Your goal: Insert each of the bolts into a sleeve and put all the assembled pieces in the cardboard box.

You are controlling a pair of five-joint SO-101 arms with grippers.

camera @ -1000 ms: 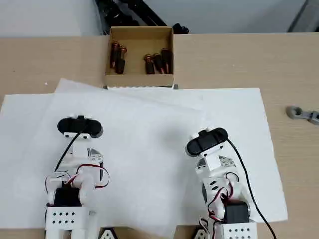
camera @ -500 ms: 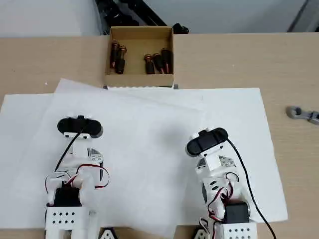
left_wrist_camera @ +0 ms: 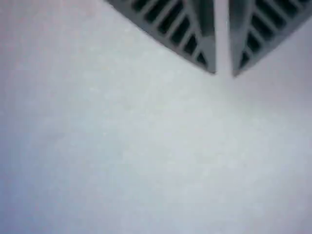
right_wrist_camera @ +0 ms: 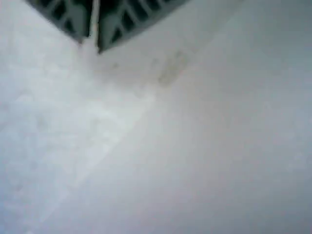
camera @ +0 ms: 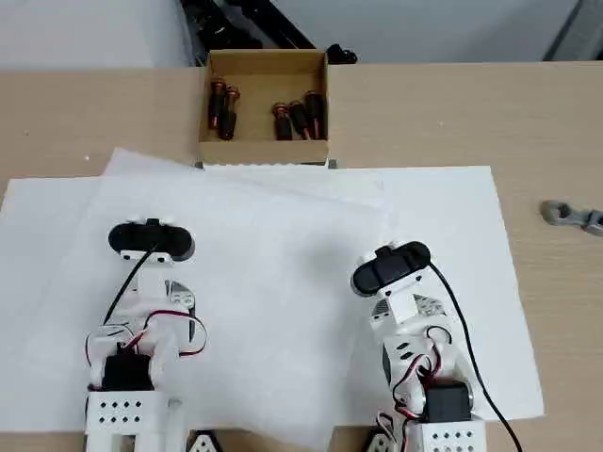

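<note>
While both arms sit folded over white paper [camera: 283, 273]: left claw [left_wrist_camera: 222, 68], tips together; right claw [right_wrist_camera: 90, 41], tips together. Five bolt-and-sleeve pieces [camera: 297, 118] lie inside cardboard box [camera: 264, 151], well ahead of both claws.

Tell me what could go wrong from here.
1. Both the left gripper and right gripper hang low over the loose, overlapping white paper sheets; moving off might snag and drag them.
2. The sheets' far edge lies right by the cardboard box, so a dragged sheet may shift it and the five assembled pieces inside.
</note>
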